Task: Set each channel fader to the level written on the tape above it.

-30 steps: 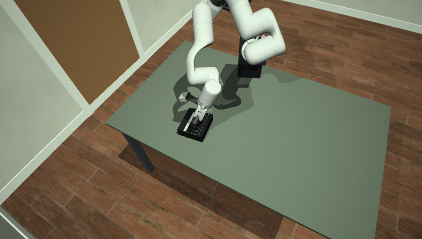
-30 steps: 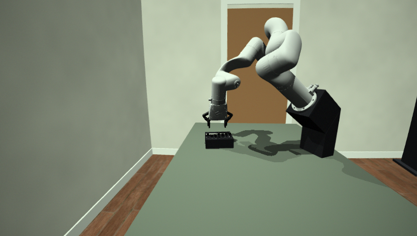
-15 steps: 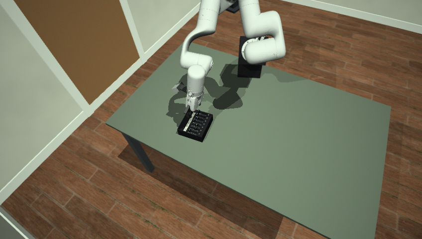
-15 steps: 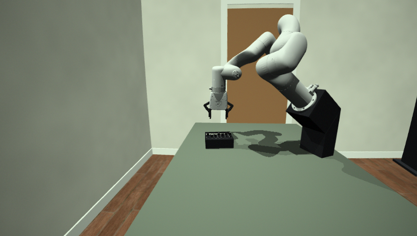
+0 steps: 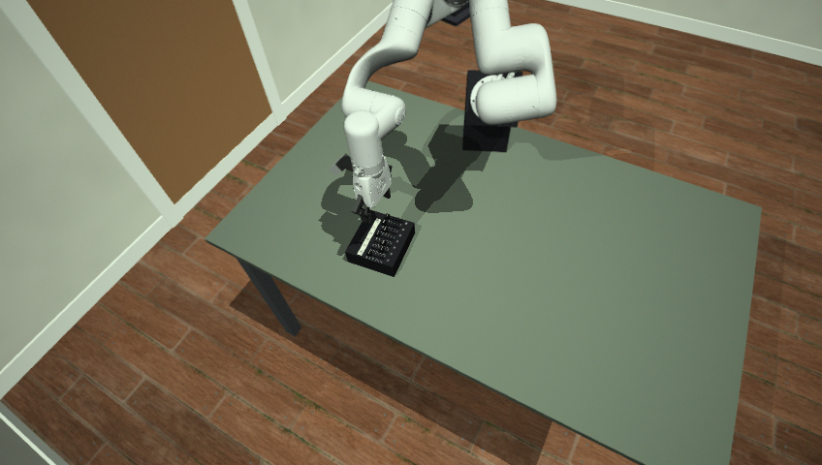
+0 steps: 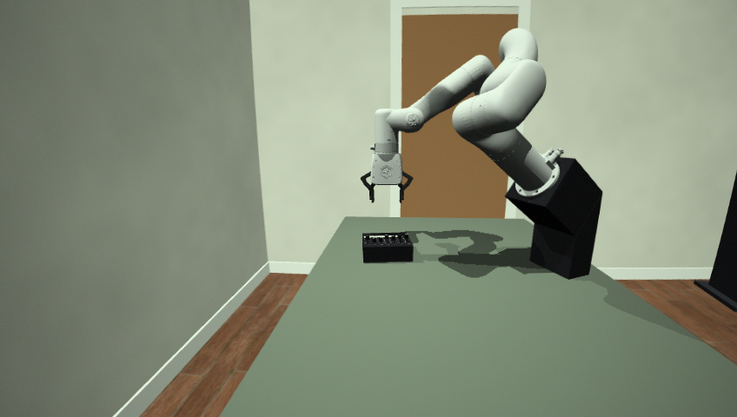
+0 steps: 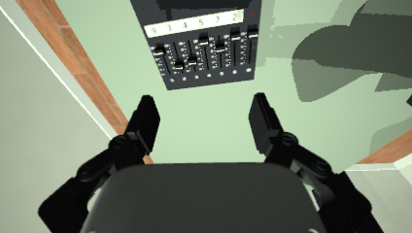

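The black lighting desk (image 5: 380,244) stands on its feet near the left edge of the green table; it also shows in the exterior view (image 6: 387,247) and at the top of the wrist view (image 7: 204,46). Its white tape (image 7: 194,23) reads 9, 3, 4, 5, 7, 2. Several fader caps stand at different heights; the rightmost fader (image 7: 252,33) sits under a small red mark, near the top of its slot. My gripper (image 6: 385,196) is open and empty, hovering well above the desk. In the wrist view the fingers are clear of the desk's near end.
The arm's black base (image 6: 563,221) stands at the table's far right side. The table's left edge (image 7: 104,104) runs close beside the desk, with the wood floor below. A dark object (image 6: 724,258) stands on the floor at the far right.
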